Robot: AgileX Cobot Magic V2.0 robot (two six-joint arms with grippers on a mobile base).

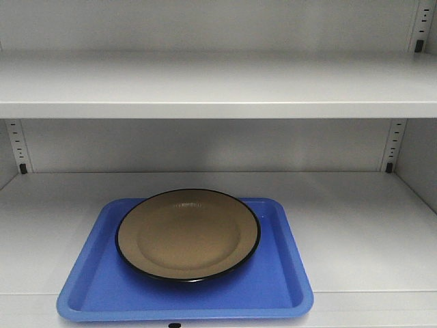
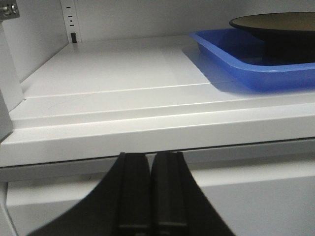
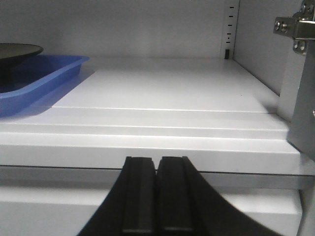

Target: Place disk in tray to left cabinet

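The tan disk [image 1: 188,234] with a thin black rim lies in the blue tray [image 1: 287,280], which rests on the lower shelf [image 1: 369,232] of the white-grey left cabinet. The tray [image 2: 236,56] and disk [image 2: 275,22] show at the upper right of the left wrist view, and the tray [image 3: 34,78] and disk [image 3: 17,50] at the left of the right wrist view. My left gripper [image 2: 150,156] is shut and empty, below the shelf's front edge, left of the tray. My right gripper [image 3: 157,160] is shut and empty, below the shelf's front edge, right of the tray.
An upper shelf [image 1: 218,85] spans the cabinet above the tray. Slotted side rails with black pegs [image 1: 23,167] [image 1: 389,167] stand at the back corners. A metal door hinge [image 3: 295,29] sticks out on the right cabinet wall.
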